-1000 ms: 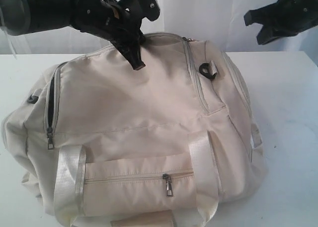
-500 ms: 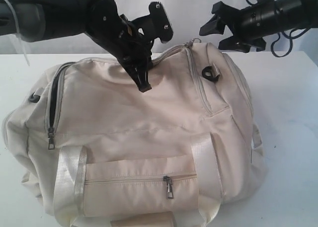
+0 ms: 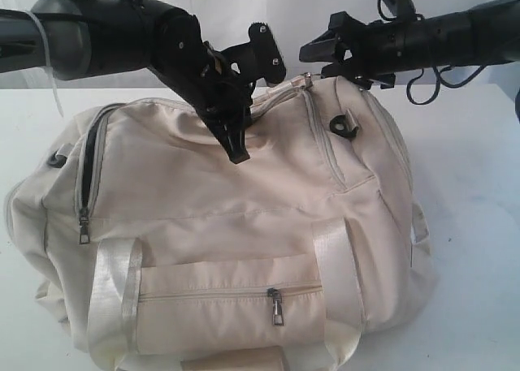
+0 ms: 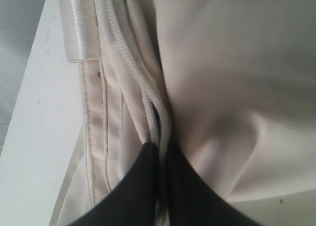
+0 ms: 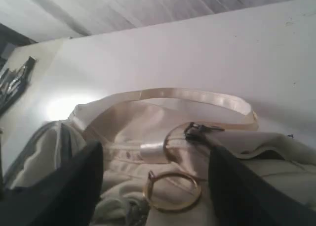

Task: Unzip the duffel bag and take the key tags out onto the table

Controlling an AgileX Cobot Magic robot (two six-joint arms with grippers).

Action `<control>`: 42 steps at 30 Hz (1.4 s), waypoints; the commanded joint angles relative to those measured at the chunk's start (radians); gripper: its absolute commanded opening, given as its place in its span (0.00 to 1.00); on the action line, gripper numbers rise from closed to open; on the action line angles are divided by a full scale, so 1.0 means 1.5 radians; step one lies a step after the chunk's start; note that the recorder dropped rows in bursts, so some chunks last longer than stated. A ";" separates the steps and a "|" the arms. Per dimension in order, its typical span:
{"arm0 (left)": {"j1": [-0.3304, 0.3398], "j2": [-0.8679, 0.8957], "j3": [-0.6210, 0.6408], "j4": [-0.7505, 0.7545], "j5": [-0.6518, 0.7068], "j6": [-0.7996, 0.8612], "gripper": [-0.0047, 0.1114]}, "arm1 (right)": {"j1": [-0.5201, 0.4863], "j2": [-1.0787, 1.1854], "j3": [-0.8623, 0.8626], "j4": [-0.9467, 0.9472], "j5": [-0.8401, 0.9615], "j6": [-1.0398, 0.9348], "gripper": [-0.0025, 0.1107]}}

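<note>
Starting at the left edge: the duffel bag lies on its side on the white table, filling most of the exterior view. Its left end shows a side zip parted to a dark slit, with its metal pull hanging at the lower end. Just right of that, a satin strap runs down the front. Beside it a front pocket is zipped closed, its pull dangling near the middle.

Up top now. The left arm reaches in from the left, and the left claw points down onto the upper panel of the bag. The left wrist view shows it plainly: the two black fingers are pressed nearly together, with the bag's zip seam pinched between them. The cloth bunches up around the grip.

Moving right, the top zip pull stands at the crest of the bag. The right claw hovers just above and behind it, jaws spread wide and holding nothing. Its own camera looks down between the parted fingers at a dark zip pull and a gold-coloured metal ring. A satin strap loop curves over the table beyond them. A black D-ring sits on the bag's right shoulder, just below that claw. Further right there is only the table.
</note>
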 commanded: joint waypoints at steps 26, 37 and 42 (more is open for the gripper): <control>-0.002 0.001 0.001 -0.002 0.005 0.001 0.04 | 0.001 -0.063 -0.001 -0.044 -0.048 -0.273 0.02; -0.002 0.001 0.001 0.000 -0.012 -0.037 0.04 | 0.001 -0.116 0.000 -0.214 0.071 -0.152 0.02; -0.002 0.001 0.001 0.000 -0.041 -0.058 0.04 | 0.001 -0.129 0.012 -0.284 0.136 -0.097 0.02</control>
